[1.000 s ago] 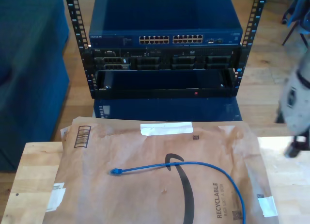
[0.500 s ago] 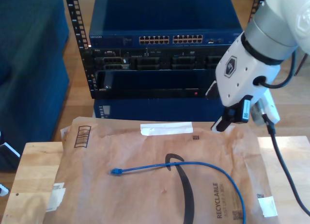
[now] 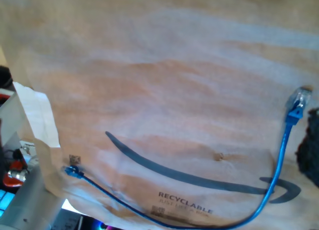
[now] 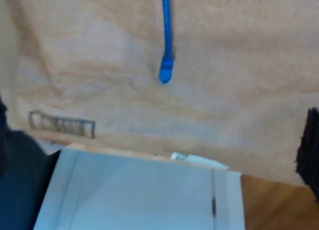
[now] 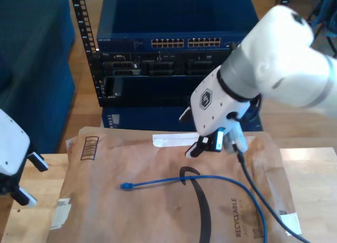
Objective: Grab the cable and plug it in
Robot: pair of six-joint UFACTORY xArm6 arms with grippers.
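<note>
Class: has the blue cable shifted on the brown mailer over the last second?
No. The cable's plug lies at the same spot beside the mailer's printed black curve.

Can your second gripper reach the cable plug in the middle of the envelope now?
Probably yes: the plug lies bare on the brown envelope, with nothing between it and my second gripper, whose jaws stand open.

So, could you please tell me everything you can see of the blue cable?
The cable is thin, bright blue and flexible. It lies loose on the brown paper mailer, running from a small plug across the printed black curve, then arcing toward the exterior view's lower right edge. My first wrist view shows a clear-tipped plug at one end and another blue end near the mailer's edge. Only the mailer touches it; neither gripper does.
</note>
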